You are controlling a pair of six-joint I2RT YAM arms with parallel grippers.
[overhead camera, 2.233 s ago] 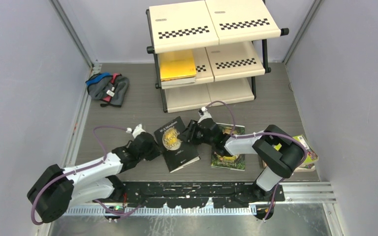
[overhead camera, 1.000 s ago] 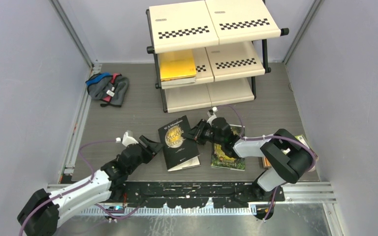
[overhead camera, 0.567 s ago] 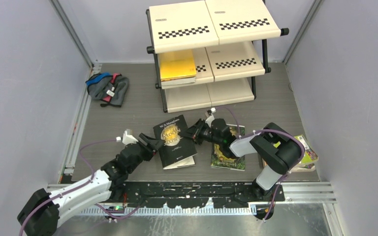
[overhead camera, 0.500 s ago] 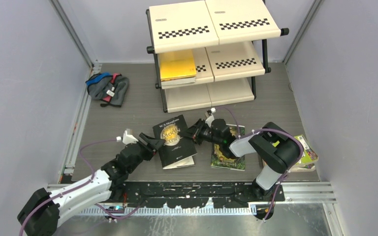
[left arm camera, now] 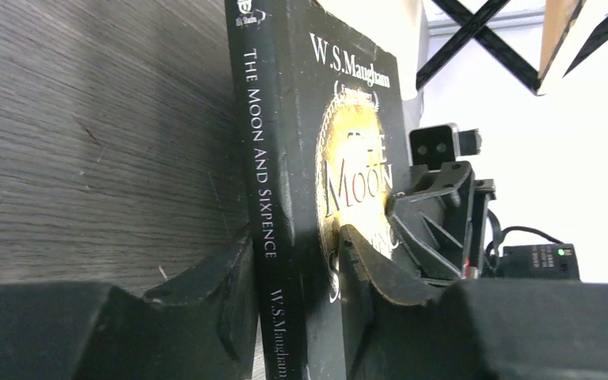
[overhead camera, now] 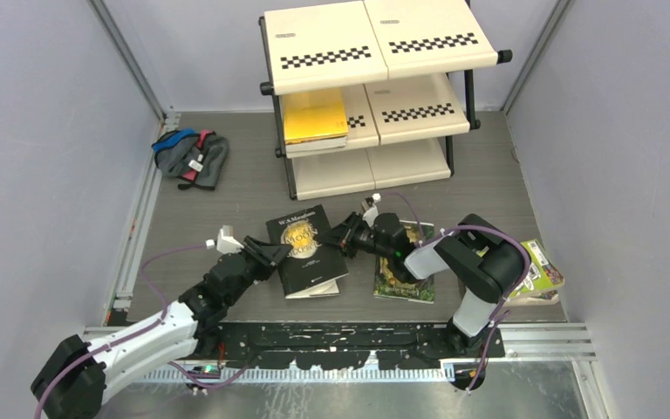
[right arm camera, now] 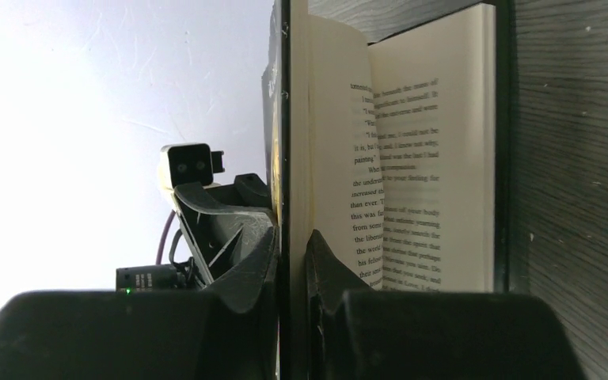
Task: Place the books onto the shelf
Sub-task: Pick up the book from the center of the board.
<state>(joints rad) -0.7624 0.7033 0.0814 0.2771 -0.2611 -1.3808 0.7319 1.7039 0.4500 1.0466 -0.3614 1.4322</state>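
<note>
Moon and Sixpence paperback: before shelf.
Left gripper: clamped across spine; hold firm.
Right gripper: pinching cover; release next.

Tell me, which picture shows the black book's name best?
The left wrist view: the black book fills it, with "The Moon and Sixpence" readable on its spine. The top view shows the whole book, but tiny. The right wrist view shows only its edge and open pages.
</note>
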